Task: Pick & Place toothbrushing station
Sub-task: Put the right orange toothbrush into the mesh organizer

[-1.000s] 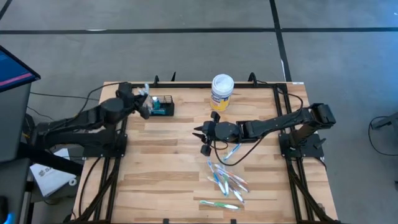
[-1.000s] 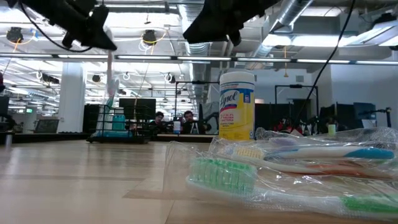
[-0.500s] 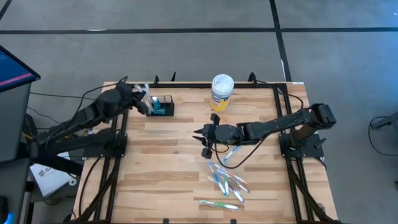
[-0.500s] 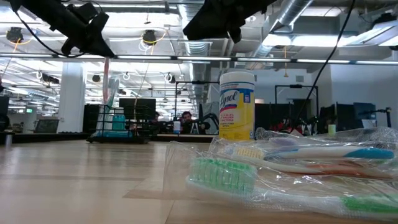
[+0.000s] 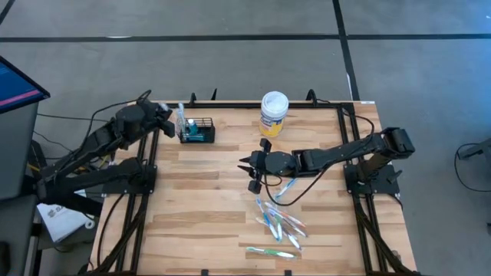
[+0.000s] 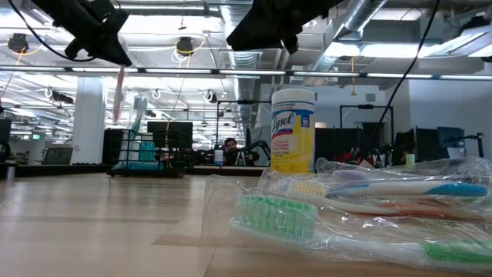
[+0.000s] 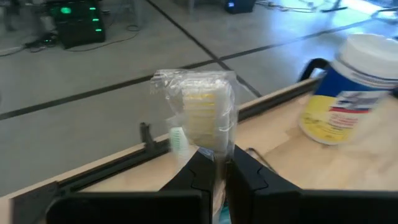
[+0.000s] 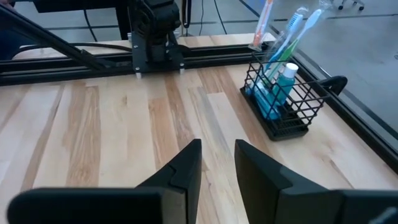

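Basket [image 5: 197, 130] just beside left hand [image 5: 163, 123] | left pinches wrapped toothbrush [image 7: 200, 118] | right hand [image 5: 247, 164] open, mid-table

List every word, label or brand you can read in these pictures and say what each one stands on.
"Lysol": on the yellow label of the white-lidded wipes tub, read in the low view.
The smaller print on that label is too small to read.
The same tub's label in the left wrist view is too blurred to read.
No other readable text.
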You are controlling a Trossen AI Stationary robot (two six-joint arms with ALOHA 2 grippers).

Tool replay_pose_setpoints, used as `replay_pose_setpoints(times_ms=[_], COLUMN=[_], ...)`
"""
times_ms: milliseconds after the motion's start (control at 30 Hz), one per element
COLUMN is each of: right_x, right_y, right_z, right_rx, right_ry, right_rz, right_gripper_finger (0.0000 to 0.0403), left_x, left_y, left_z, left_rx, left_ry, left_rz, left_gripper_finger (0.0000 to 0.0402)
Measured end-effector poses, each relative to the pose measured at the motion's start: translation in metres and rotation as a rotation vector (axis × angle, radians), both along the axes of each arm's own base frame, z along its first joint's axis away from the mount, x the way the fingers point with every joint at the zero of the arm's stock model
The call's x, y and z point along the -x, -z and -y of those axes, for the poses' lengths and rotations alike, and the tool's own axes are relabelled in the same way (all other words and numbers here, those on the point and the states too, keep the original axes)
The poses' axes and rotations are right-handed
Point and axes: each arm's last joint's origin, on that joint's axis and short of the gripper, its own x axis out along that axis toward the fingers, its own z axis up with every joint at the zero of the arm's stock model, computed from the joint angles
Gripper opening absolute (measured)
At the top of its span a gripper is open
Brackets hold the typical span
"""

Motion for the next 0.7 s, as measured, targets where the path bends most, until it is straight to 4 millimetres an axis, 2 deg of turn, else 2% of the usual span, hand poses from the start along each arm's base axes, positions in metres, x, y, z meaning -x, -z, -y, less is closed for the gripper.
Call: replay_pose_setpoints(times_ms=[300,467,700], right_x=[0.000,0.000,0.000], right_y=[0.000,0.000,0.000], right_z=[0.000,0.000,0.000], right_rx=[0.000,0.000,0.000], right_ry=[0.000,0.001,0.000], right_rz=[0.000,0.000,0.000], right_gripper_finger=[0.0087,0.0087,0.0087], left_x=[-0.013,-0.015,-0.016], left_y=[0.012,0.013,0.010], left_z=[-0.015,-0.023,-0.032], left_rx=[-0.039,-0.075,-0.109], left_ry=[-0.033,-0.051,-0.054], left_rz=[-0.022,-0.055,0.015], left_gripper_finger=[0.0007,0.0007,0.0007])
